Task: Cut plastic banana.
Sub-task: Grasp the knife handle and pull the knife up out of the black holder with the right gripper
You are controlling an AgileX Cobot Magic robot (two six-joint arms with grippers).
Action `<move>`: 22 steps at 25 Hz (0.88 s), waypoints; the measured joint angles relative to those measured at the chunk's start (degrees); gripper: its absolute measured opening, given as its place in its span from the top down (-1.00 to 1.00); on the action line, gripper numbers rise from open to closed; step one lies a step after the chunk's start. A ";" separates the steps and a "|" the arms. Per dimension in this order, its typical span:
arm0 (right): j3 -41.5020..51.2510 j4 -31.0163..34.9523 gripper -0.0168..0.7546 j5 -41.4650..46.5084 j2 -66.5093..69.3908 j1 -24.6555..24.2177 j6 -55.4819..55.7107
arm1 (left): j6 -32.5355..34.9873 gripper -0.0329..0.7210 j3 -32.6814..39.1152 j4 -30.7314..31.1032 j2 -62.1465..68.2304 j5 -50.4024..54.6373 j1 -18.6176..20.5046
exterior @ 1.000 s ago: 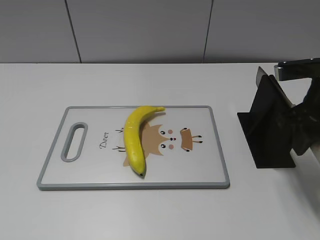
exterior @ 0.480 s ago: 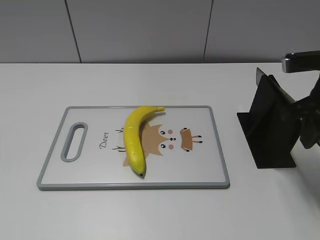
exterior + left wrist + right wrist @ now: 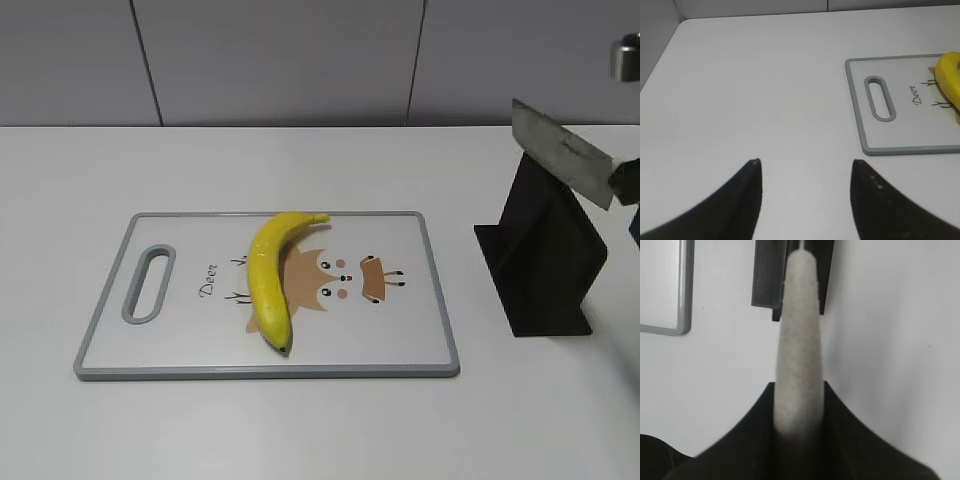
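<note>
The plastic banana (image 3: 270, 278) lies curved on the white cutting board (image 3: 400, 335), stem at the far edge and dark tip near the front. Its end shows in the left wrist view (image 3: 950, 75). My right gripper (image 3: 799, 385) is shut on the grey handle (image 3: 800, 335) of a knife. The knife blade (image 3: 560, 152) hangs in the air above the black knife holder (image 3: 545, 260), far right of the banana. In the exterior view the gripper (image 3: 628, 185) is mostly out of frame. My left gripper (image 3: 805, 167) is open and empty over bare table, left of the board (image 3: 855, 100).
The black knife holder also shows under the handle in the right wrist view (image 3: 767, 275), with the board's corner (image 3: 684, 300) to its left. A grey panelled wall (image 3: 300, 60) runs behind the white table.
My right gripper has risen, lifting the knife out of the black holder; the blade now shows above it. The banana and board have not moved.
</note>
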 joint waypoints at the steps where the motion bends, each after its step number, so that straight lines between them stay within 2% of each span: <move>1: -0.59 0.00 0.50 0.21 -1.00 0.00 -0.70 | 0.06 -0.55 0.00 0.00 0.00 -0.06 0.00; 10: -6.96 4.60 0.50 2.99 -2.94 0.00 -12.17 | 0.20 -0.55 -1.62 -0.60 4.89 -4.64 0.00; 15: -7.77 9.86 0.50 1.92 -2.11 0.00 -24.72 | 5.35 -0.55 -4.42 -3.91 15.18 -9.63 -0.34; 18: -7.81 12.56 0.50 1.55 -1.31 0.00 -31.53 | 9.80 -0.55 -7.03 -5.57 22.19 -10.89 -2.42; 22: -7.81 16.43 0.50 0.89 -0.66 0.00 -41.75 | 16.80 -0.55 -11.75 -5.94 32.12 -11.15 -7.90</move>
